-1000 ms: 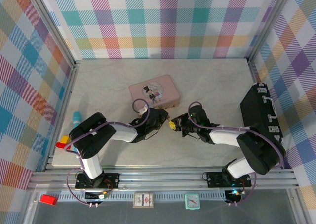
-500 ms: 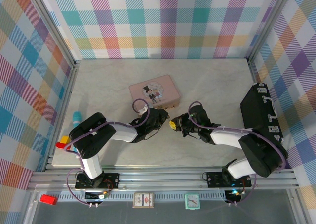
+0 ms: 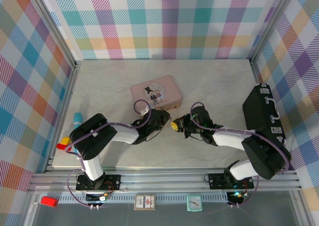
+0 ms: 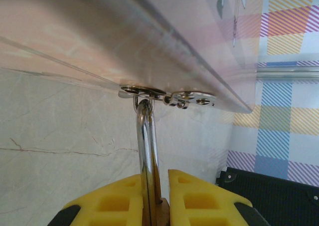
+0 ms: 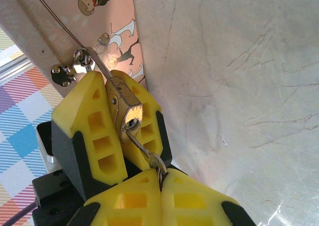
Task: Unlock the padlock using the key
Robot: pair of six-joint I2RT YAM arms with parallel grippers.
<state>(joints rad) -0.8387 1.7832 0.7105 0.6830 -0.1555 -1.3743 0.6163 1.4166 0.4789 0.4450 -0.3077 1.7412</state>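
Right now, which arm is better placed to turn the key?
Right. The right gripper is shut on the key, whose tip sits in the keyhole of the padlock. The left gripper clamps the padlock body, bracing it where its shackle hangs from the hasp of the pink tin.

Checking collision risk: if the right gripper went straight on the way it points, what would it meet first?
The padlock, close ahead between the left gripper's fingers; the key in the right gripper seems to reach its keyhole, though depth is unclear.
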